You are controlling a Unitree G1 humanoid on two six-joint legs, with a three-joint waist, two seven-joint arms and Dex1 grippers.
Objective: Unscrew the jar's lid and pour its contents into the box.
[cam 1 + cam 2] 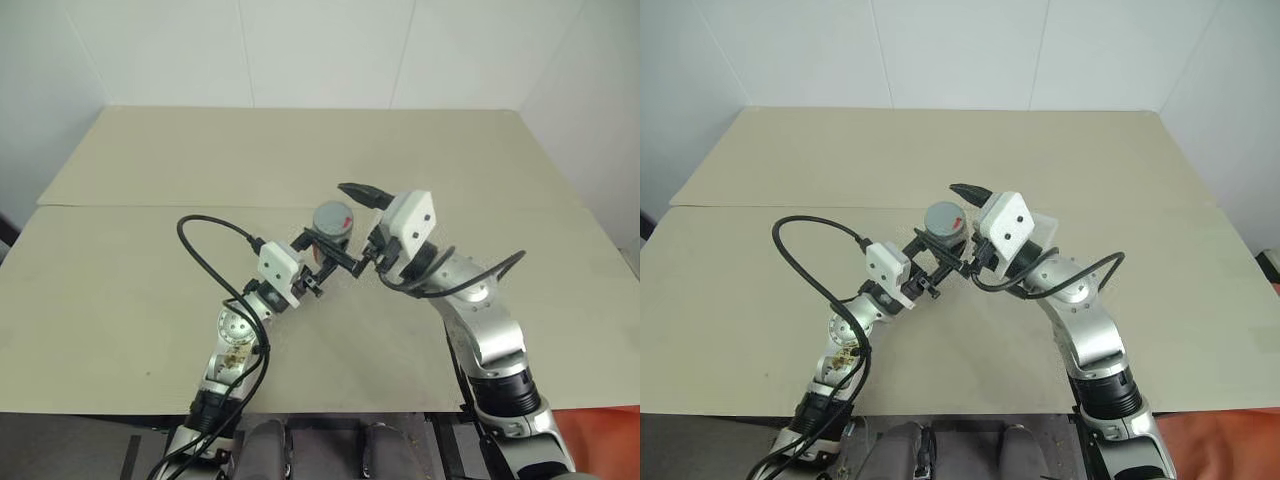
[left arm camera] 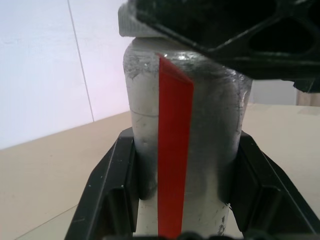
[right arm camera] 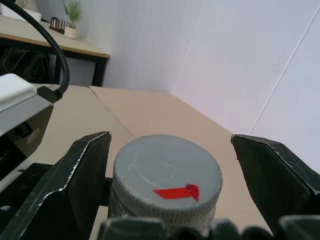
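Jar [image 1: 330, 232] and lid [image 3: 166, 176] sit high above the tan table [image 1: 150, 260] as we clamp our left gripper [image 2: 182, 192] on the grey body, its red stripe facing the left wrist camera. We bring our right gripper [image 3: 170, 165] around the lid from the other side, fingers [image 3: 75, 180] spread wide and not touching its ribbed edge. The lid's red mark faces up, lid seated on the jar.
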